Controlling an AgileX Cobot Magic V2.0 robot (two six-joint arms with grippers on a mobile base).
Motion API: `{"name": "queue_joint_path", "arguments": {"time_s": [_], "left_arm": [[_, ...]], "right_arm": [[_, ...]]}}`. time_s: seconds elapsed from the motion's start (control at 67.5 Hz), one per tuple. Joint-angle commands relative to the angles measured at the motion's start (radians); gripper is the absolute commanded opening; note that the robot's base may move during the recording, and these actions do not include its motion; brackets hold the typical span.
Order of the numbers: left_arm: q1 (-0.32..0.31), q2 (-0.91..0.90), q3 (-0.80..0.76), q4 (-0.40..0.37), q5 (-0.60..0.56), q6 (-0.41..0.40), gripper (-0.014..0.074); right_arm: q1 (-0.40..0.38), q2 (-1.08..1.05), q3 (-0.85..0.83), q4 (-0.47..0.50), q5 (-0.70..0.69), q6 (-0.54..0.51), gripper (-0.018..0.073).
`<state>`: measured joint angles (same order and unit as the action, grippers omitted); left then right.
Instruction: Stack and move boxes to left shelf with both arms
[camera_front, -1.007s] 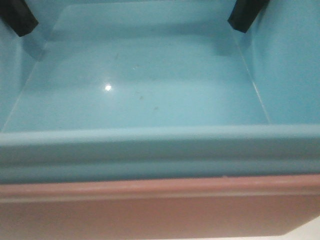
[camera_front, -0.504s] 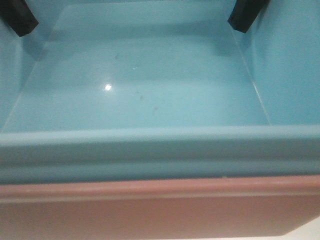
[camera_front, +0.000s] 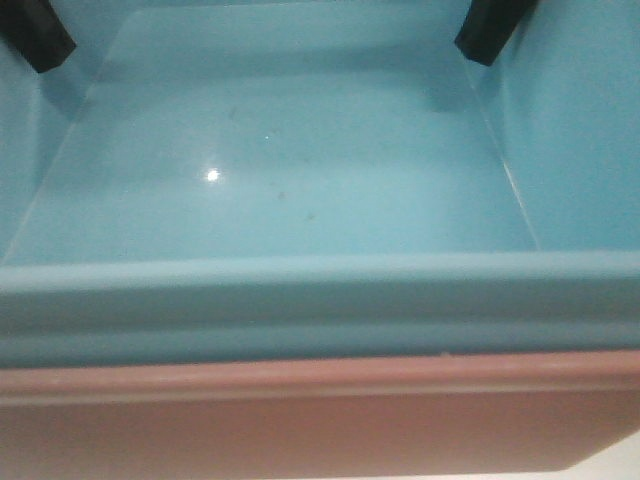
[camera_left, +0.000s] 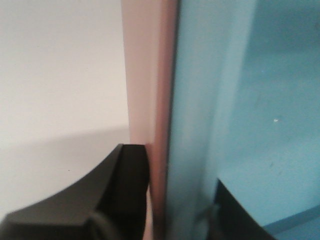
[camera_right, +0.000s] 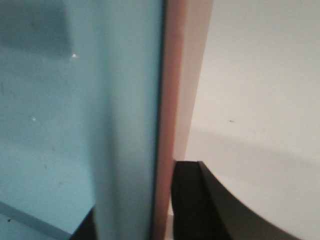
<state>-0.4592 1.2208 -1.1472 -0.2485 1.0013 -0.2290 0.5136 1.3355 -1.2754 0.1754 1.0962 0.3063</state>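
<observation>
Left wrist view, nearest first: the left gripper (camera_left: 177, 205) straddles the doubled side wall of the boxes (camera_left: 167, 100). One black finger (camera_left: 125, 195) presses on the outside of the pink box (camera_left: 142, 75), and the other sits inside the blue box (camera_left: 250, 100). The jaws look clenched on that wall, though the inner pad's contact is blurred.

The right wrist view mirrors it. The right gripper (camera_right: 137, 220) pinches the opposite wall, with its outer finger against the pink box and its inner finger barely showing inside the blue one.

Between the two pairs of jaws, the front view shows the blue box nested in the pink one with the rims close and level, so the stacking looks done. Beyond the outer fingers lies only a pale surface (camera_left: 60, 75). No view shows the shelf, and I cannot tell whether the load is lifted.

The step in hand seems to be the carry to the left. To do it well, both arms should travel at one speed and one height, so the gap between the jaws never changes. Pulling apart would let the smooth walls slip, and squeezing inward would bow them. Level rims should stop the blue box riding up.
</observation>
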Motion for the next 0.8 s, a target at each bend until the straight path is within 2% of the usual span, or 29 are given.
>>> {"name": "queue_joint_path", "arguments": {"time_s": [0.0,0.785], "left_arm": [[0.000,-0.048,-0.032,0.018,-0.037,0.025,-0.0001],[0.000,-0.048,-0.032,0.017,-0.037,0.025,-0.0001]], "right_arm": [[-0.013,-0.044,-0.025,-0.078,0.002,-0.029,0.0058],[-0.013,-0.044,-0.025,-0.078,0.003,-0.029,0.0058]]}}
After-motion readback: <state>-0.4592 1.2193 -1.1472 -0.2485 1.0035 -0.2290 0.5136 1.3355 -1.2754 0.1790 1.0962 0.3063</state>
